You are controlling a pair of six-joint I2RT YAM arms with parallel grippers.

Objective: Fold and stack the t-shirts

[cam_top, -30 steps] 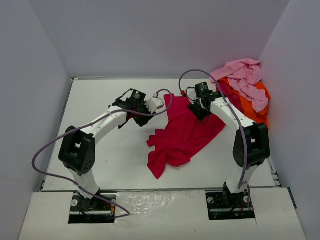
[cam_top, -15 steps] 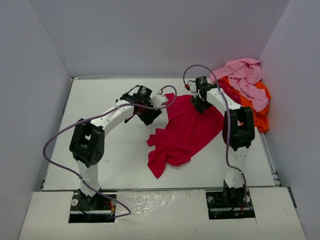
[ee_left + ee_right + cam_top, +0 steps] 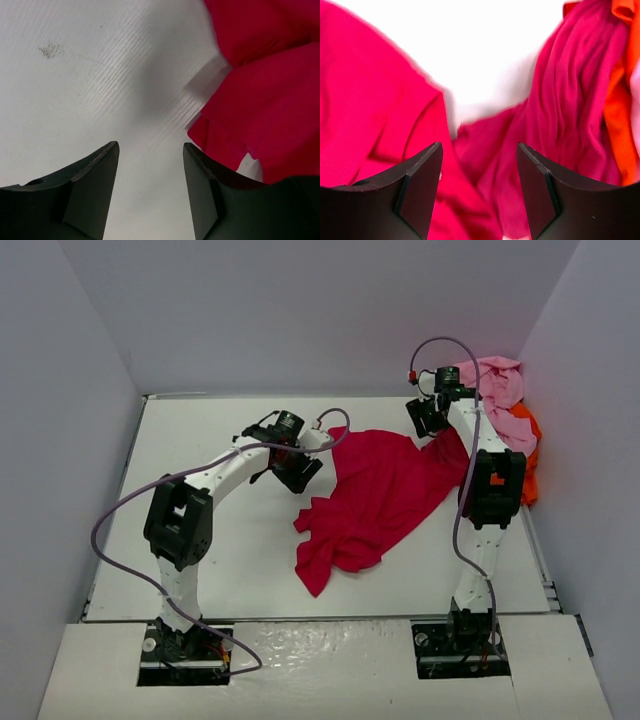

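Crimson-red t-shirt [image 3: 385,495] plain; light pink t-shirt [image 3: 500,390], orange t-shirt [image 3: 530,465] plain too; table [image 3: 220,430] white; left tool [image 3: 150,145], right tool [image 3: 479,145] black.

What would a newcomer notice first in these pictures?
The crimson-red t-shirt lies crumpled in the middle of the table, between the arms. A pink shirt and an orange shirt are heaped in the far right corner. The left end effector hangs open over bare table beside the red cloth, the right end effector open above it.

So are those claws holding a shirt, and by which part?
No. Both the left gripper and right gripper are open with nothing between their fingers; the crimson-red t-shirt lies on the table.
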